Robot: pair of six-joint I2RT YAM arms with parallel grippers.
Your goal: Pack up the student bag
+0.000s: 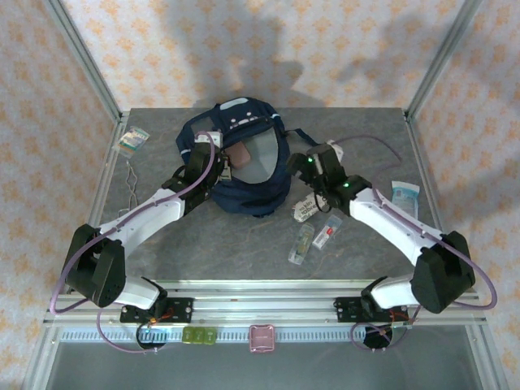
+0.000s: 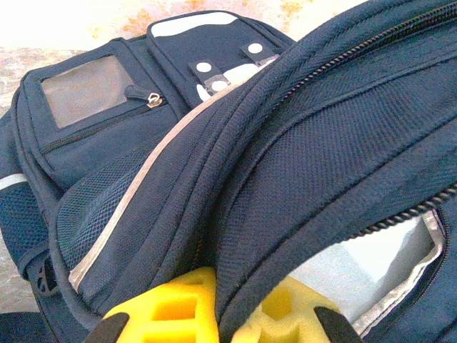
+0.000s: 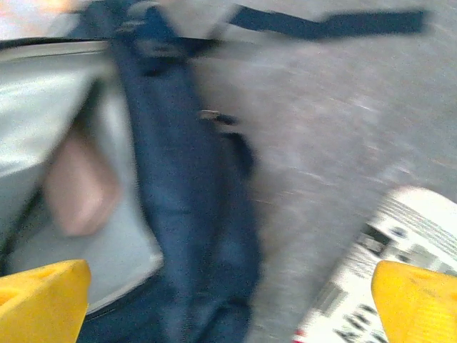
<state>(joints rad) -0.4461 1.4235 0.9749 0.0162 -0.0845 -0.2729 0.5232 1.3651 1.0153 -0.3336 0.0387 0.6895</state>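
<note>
Grey bench (image 1: 203, 252) carries small packets (image 1: 302, 244) near its front. Behind them, a printed packet (image 3: 414, 229) lies by the right fingers (image 3: 43, 296), spread wide beside the bag (image 1: 252, 195). Left fingers (image 2: 171, 307) pinch the bag's open rim. It lies mid-bench, toward the far edge.

The student bag (image 1: 252, 193) lies open at the back middle of the table (image 1: 203, 244), with a flat item (image 1: 240, 154) inside it. The left hand (image 1: 218, 166) pinches the bag's left rim. The right hand (image 1: 302, 162) hangs just right of the bag, jaws apart. One packet (image 1: 307, 210) lies just right of the bag, a pair of packets (image 1: 303, 242) nearer the arms, a far-right packet (image 1: 404, 192) and a far-left packet (image 1: 132, 140) well apart from the bag.
</note>
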